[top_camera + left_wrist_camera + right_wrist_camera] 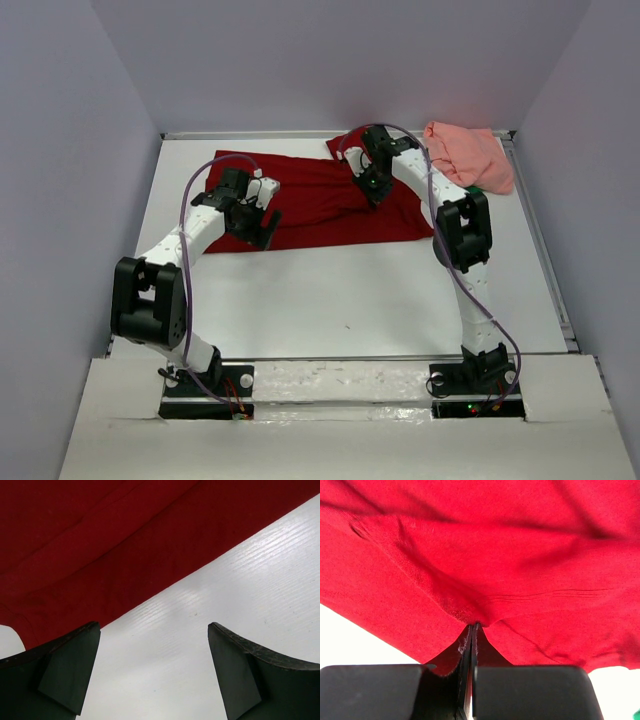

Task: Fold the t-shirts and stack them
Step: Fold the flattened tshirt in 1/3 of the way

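We see white table [350, 300] w/ 1 dark red t-shirt [320, 195] spread flat, far-centre. Salmon pink t-shirt [468, 155] bunched at far-right corner, green fabric [479, 188] at its near edge. R gripper [472, 630] pressed together, pinching dark red t-shirt fold. L gripper [155, 630] spread wide by near hem, holding nothing.

The dark red t-shirt [330, 205] is matt knitted cloth. Close up in the right wrist view its fine weave shows, with straight rows of stitching and a slightly fuzzy edge where it bunches. The salmon pink t-shirt [468, 155] is soft, matt, rumpled cloth. The table [350, 300] is white and smooth with a faint sheen (close up, fine parallel ridges run across it, like corrugated plastic sheet). The left tool [155, 672] is dark, matt and faintly grainy, plastic by the look. The right tool [472, 645] is the same matt black.
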### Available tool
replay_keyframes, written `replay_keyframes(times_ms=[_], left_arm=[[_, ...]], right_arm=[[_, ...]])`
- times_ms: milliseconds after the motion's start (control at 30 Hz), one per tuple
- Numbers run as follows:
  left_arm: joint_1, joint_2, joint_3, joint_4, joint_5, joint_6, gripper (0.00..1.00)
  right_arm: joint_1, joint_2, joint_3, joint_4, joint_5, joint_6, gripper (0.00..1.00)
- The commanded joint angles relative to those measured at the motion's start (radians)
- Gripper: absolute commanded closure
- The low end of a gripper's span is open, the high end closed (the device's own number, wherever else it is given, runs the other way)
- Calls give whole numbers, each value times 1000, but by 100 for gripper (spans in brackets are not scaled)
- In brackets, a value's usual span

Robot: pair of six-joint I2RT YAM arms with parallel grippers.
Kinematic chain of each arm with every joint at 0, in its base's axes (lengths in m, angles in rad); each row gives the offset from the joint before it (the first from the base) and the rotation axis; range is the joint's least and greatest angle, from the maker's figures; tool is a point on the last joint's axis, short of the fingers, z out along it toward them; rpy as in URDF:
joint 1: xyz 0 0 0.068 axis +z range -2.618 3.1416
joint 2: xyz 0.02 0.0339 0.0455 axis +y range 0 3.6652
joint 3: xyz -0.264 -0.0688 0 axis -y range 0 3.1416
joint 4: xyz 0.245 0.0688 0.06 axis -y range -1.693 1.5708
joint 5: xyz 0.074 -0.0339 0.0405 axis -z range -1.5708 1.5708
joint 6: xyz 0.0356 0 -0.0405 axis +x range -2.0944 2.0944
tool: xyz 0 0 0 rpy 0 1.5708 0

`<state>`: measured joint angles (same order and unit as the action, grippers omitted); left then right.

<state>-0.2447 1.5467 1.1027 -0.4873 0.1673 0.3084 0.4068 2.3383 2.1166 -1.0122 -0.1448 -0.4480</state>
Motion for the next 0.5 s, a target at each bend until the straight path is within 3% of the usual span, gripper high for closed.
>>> replay_keyframes(times_ms=[0, 467], left_arm=[[-7, -57, 3, 0, -3, 0, 1], [-5, -68, -10, 1, -12, -2, 1]], right_arm=[[1, -23, 91, 26, 36, -6, 100], [1, 7, 189, 86, 65, 3, 100]])
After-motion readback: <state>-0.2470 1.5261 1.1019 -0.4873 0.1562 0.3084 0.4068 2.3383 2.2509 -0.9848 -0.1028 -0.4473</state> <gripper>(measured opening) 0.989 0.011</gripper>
